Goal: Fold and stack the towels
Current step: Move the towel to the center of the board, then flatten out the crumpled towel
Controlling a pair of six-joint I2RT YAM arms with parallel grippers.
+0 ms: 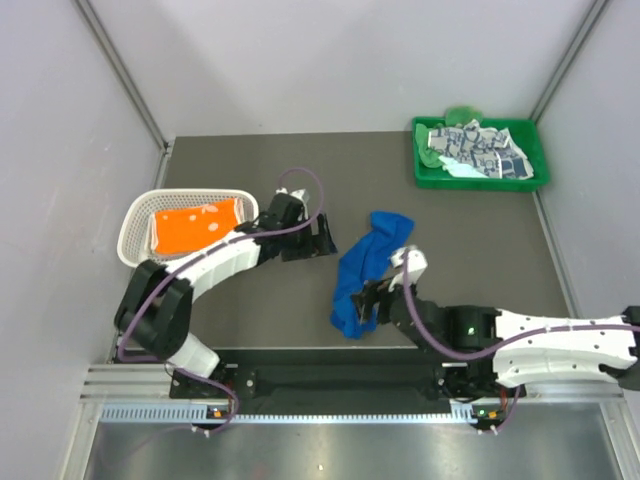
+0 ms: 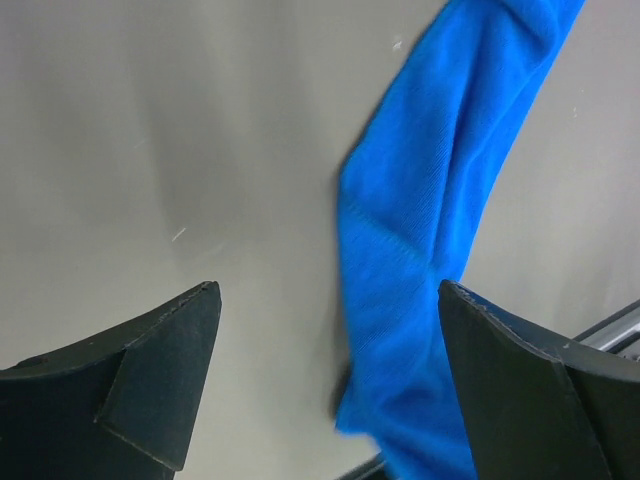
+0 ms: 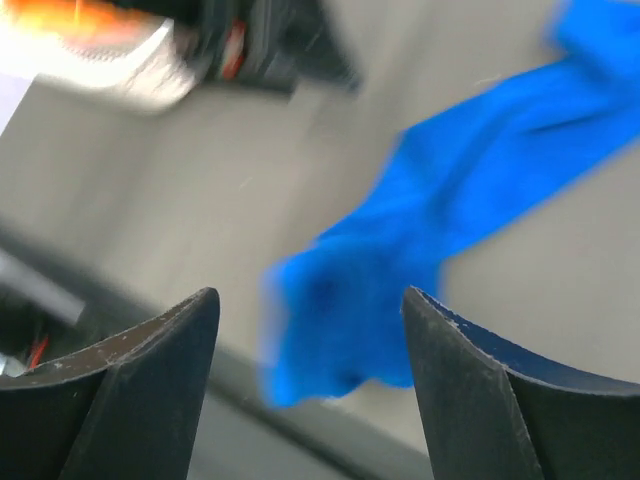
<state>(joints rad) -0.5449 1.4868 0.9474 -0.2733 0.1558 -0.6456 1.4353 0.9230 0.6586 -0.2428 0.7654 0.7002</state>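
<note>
Pale walls close in a dark grey counter [image 1: 250, 300]. At its left edge a white basket [image 1: 135, 235] holds a folded orange towel [image 1: 195, 226]. Just right of the basket, the left fingers [image 1: 318, 240] are spread wide with nothing between them, and they point right toward the blue towel [image 1: 365, 270].

That towel lies crumpled in a loose strip at the middle of the counter. Its long axis runs from the far right down to the near left. The left fingers are just beside its upper left edge. The right fingers [image 1: 366, 303] are also spread and empty, and they hang right at its near end, so each arm seems placed to take one end, with the right one closer to the cloth.

In the far right corner a green tray [image 1: 478, 183] holds a patterned towel [image 1: 485, 150] and other unfolded cloths.
</note>
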